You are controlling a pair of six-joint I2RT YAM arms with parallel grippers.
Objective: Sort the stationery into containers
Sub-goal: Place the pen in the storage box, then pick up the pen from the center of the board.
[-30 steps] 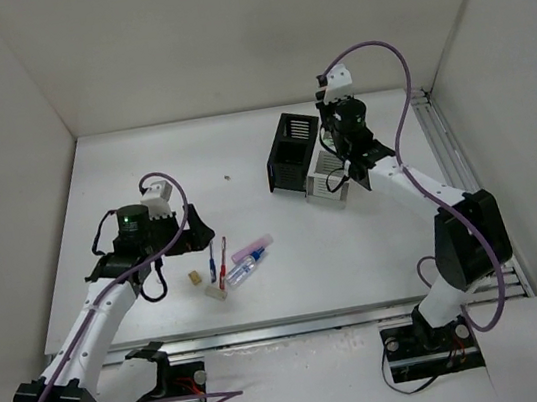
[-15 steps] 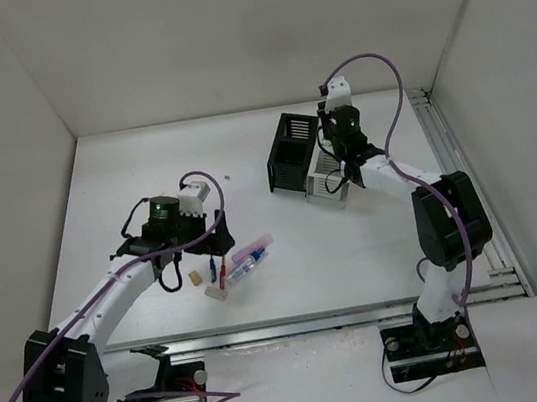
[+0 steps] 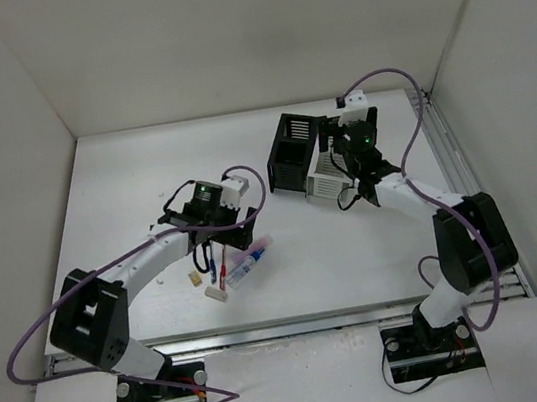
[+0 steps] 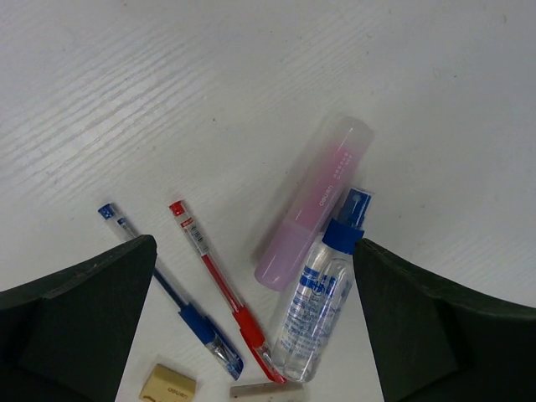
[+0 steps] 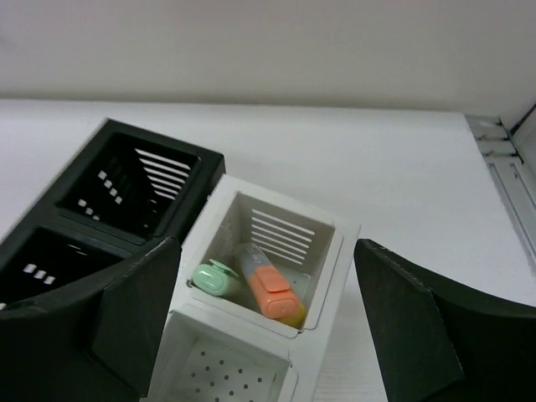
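Note:
The stationery lies loose on the table under my left gripper (image 4: 253, 244), which is open and holds nothing. Between its fingers lie a pink marker (image 4: 314, 205), a clear blue-capped tube (image 4: 322, 301), a red pen (image 4: 222, 289) and a blue pen (image 4: 167, 285). A beige eraser (image 4: 167, 387) and a white eraser (image 4: 266, 390) lie at the near edge. My right gripper (image 5: 266, 243) hangs open over the white container (image 5: 335, 243). Inside it lie an orange-capped marker (image 5: 272, 289) and a green one (image 5: 213, 280). The black container (image 5: 126, 184) stands to its left.
From above, the black container (image 3: 293, 149) and the white container (image 3: 322, 185) stand side by side at the back right. A metal rail (image 3: 448, 149) runs along the right edge. White walls enclose the table on three sides.
The right gripper has gone from shut to open above the white container. The left arm has swung right and now hovers over the loose stationery, still open.

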